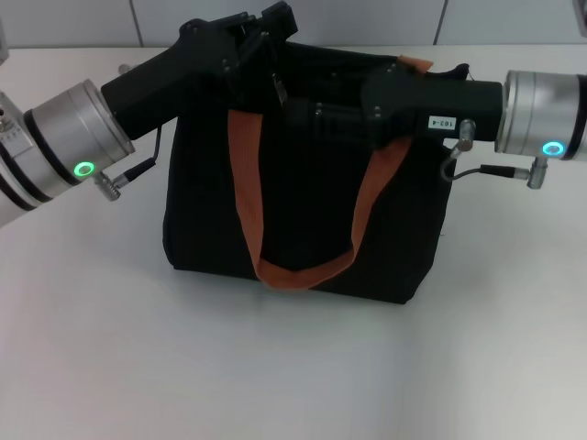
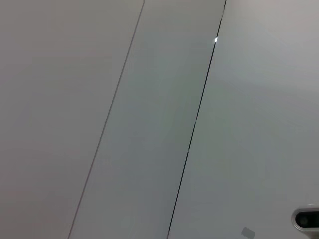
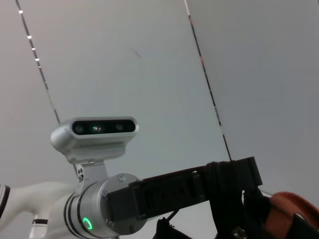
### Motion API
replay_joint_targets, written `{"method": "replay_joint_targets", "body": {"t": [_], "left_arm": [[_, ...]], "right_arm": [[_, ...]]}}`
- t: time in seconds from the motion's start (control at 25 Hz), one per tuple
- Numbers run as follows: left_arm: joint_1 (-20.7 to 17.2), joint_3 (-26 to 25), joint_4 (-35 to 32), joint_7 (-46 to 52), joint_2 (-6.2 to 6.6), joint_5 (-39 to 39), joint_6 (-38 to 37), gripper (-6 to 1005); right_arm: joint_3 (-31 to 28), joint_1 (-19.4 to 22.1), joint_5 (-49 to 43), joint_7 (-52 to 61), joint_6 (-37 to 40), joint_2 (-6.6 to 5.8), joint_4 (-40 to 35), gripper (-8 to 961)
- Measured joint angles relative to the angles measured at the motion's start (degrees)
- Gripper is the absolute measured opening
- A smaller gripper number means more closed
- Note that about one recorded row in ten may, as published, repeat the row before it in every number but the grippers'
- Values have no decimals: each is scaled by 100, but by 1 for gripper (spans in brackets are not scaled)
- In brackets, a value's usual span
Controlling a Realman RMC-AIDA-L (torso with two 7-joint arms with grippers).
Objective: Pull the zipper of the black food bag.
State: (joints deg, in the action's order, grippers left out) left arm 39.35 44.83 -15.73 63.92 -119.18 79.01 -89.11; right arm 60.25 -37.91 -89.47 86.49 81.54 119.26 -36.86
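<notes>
The black food bag (image 1: 303,229) stands upright in the middle of the white table, its rust-orange handle (image 1: 248,197) hanging down the front. My left gripper (image 1: 268,26) reaches in from the left to the bag's top back edge. My right gripper (image 1: 310,114) comes in from the right and lies low over the bag's top, near its middle. A small greyish tab (image 1: 275,87) between them may be the zipper; I cannot be sure. The right wrist view shows the left gripper (image 3: 234,194) against black fabric, beside an orange handle (image 3: 291,214). The left wrist view shows wall panels and part of the right wrist camera.
The white table (image 1: 275,367) spreads in front of the bag and to both sides. A tiled wall (image 1: 367,18) rises behind it. The robot's left wrist camera (image 3: 94,128) appears in the right wrist view.
</notes>
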Motion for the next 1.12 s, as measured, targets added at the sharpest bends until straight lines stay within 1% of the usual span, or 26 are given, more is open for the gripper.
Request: {"method": "replay_joint_targets", "body": {"t": [0.44,0.68,0.92,1.12], "left_arm": [[87,0,1,-46,0,2,0,86],[108,-1,0,-51,0,7,1,87],[109,0,0,-60,0,7,30,88],[109,0,0,-62,0,5,52,88]], "right_arm": [[15,-282,-255,338,-41,0,46,483],[19,-288,-297,615,-218,0,53,484],[105,-296,-287,642,-171,1,31,484],[96,-278,-269,646,-123,1,20,438]]}}
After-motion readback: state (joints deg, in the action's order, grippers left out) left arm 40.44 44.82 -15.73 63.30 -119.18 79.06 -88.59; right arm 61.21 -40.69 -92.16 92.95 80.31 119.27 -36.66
